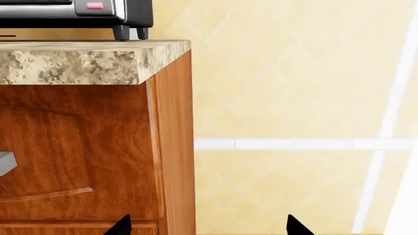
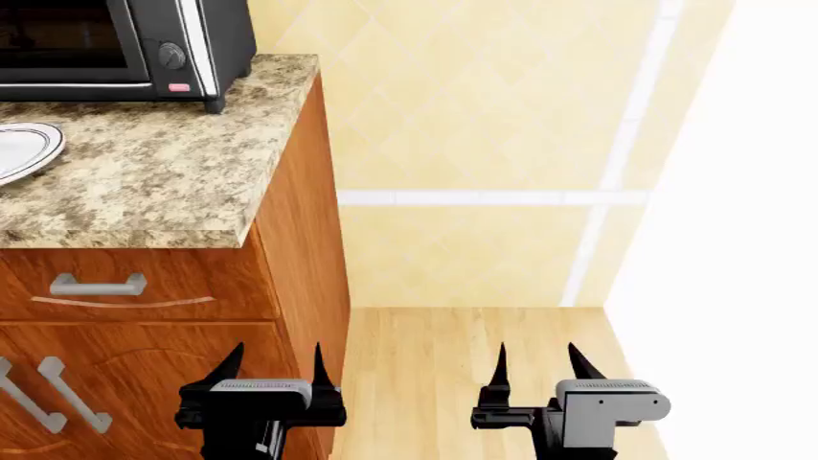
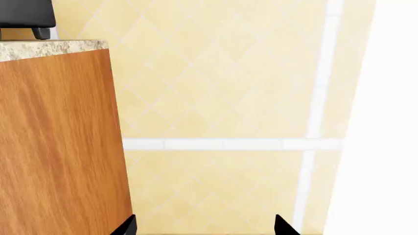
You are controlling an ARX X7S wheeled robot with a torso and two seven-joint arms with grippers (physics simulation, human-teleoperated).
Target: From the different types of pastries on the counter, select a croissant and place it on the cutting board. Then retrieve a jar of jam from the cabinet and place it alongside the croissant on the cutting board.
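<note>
Both grippers low, in front of the cabinet end, nothing held. Left gripper (image 2: 271, 369) hangs w/ fingers spread apart, empty, in front of the wood cabinet (image 2: 153, 374) face near its corner. Right gripper (image 2: 534, 364) also spread wide, empty, over the light wood floor (image 2: 435, 383), beside the cabinet's side panel and apart from it. In left wrist view only the two black fingertips (image 1: 121, 226) show at frame edge, gap between them wide; same in right wrist view, tips (image 3: 282, 226) well apart.

Counter (image 2: 153, 182), speckled granite w/ thick edge, sits above and ahead of the left gripper, ending at the cabinet corner. On it: black toaster oven (image 2: 115, 48) at the back, w/ knob and a small red button; edge of a round white plate (image 2: 29, 149) at far left of head view, cut off by frame. Left wrist cam sees oven's underside, feet and counter edge (image 1: 85, 63).

Croissant, other pastries, cutting board, jam jar: none visible in any view, can't tell where they are.

Drawer handle (image 2: 99, 286) on drawer front below counter; two angled door handles (image 2: 52, 393) lower left. Yellow tiled wall (image 2: 486, 134) w/ white stripe behind; white wall at right.
</note>
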